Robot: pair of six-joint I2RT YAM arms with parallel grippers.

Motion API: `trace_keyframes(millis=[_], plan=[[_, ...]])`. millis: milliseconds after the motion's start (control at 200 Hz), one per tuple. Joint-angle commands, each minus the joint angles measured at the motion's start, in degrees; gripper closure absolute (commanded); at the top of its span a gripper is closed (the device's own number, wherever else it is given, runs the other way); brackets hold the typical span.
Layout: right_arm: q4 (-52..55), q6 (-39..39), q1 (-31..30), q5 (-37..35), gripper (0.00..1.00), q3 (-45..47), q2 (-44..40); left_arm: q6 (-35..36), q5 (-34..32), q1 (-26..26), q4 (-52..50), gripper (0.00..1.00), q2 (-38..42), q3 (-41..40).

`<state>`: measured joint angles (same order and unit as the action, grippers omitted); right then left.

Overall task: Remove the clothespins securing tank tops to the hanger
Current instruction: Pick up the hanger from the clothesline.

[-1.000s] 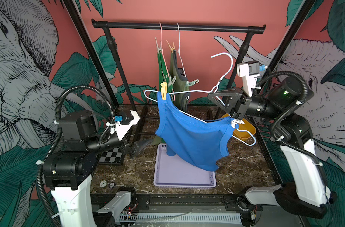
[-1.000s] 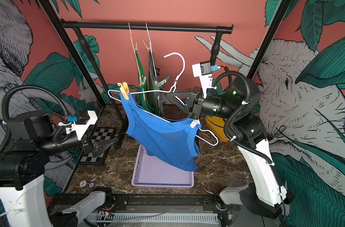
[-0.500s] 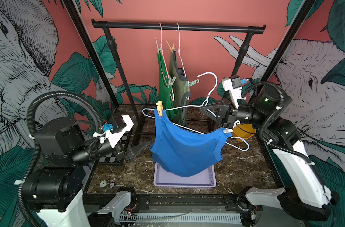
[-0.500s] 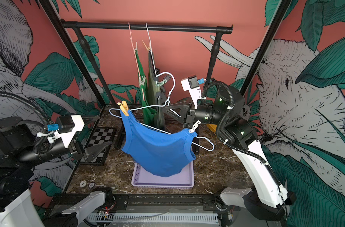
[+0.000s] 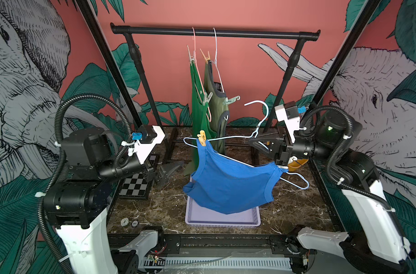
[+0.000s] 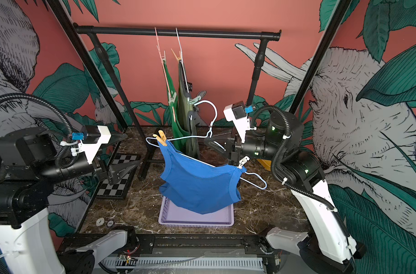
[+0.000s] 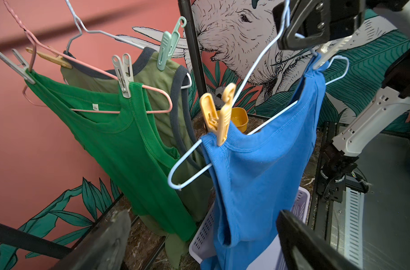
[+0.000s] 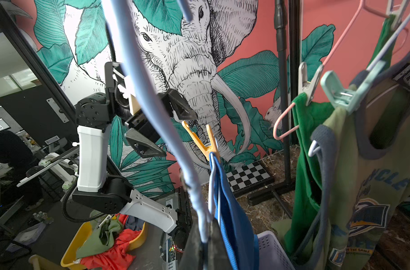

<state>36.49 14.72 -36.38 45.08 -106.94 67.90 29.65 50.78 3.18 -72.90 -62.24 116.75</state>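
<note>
Above the tray (image 5: 222,223), the right hand (image 5: 251,142), clamped on the hanger (image 5: 228,137), has lowered the yellow clothespin (image 5: 202,138) within reach of the spread left hand (image 6: 131,150).

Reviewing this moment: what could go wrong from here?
The right gripper pinches only the thin wire of the tilted hanger, so a tug on the yellow clothespin by the open left gripper may twist it. With that pin off, the blue tank top would hang from the white clothespin alone and might slump beside the basket.
</note>
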Motion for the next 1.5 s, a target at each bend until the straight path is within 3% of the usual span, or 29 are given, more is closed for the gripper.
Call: trace_keyframes(millis=[0, 115, 345, 510, 725, 895, 990, 1190, 1495], plan=[[2.6, -5.3, -0.2, -1.8, 1.00, -4.0, -1.1, -0.3, 1.3, 0.1, 1.1, 0.01, 0.4, -0.5], [4.4, -6.2, -0.2, -0.3, 1.00, -5.8, 0.0, -0.1, 2.2, 0.0, 0.7, 0.01, 0.7, -0.1], [9.8, -10.9, -0.1, -4.2, 1.00, -8.2, -0.6, 0.2, 5.2, 0.0, -0.5, 0.01, 0.2, 1.7], [8.8, -9.6, -0.1, 1.5, 1.00, -6.3, 2.1, -1.0, 10.3, 0.0, 0.0, 0.01, -1.1, 2.7], [-3.2, -3.9, -0.2, 11.2, 1.00, 2.6, 4.9, -8.0, 18.4, 0.0, 6.8, 0.01, -3.3, 1.2], [-14.0, 0.5, -0.7, 13.8, 1.00, 8.1, 7.3, -16.9, 23.5, 0.1, 16.7, 0.01, -5.4, -2.6], [-16.9, 0.9, -1.8, 13.4, 1.00, 8.5, 9.5, -23.1, 23.8, 0.1, 26.3, 0.01, -5.0, -7.6], [-16.9, -2.4, -5.7, 10.3, 1.00, 7.2, 12.2, -30.1, 24.7, 1.3, 36.3, 0.03, -7.2, -13.3], [-18.8, -3.5, -10.5, 6.5, 1.00, 4.8, 17.7, -24.8, 21.3, 5.9, 32.2, 0.14, -8.8, -13.9]])
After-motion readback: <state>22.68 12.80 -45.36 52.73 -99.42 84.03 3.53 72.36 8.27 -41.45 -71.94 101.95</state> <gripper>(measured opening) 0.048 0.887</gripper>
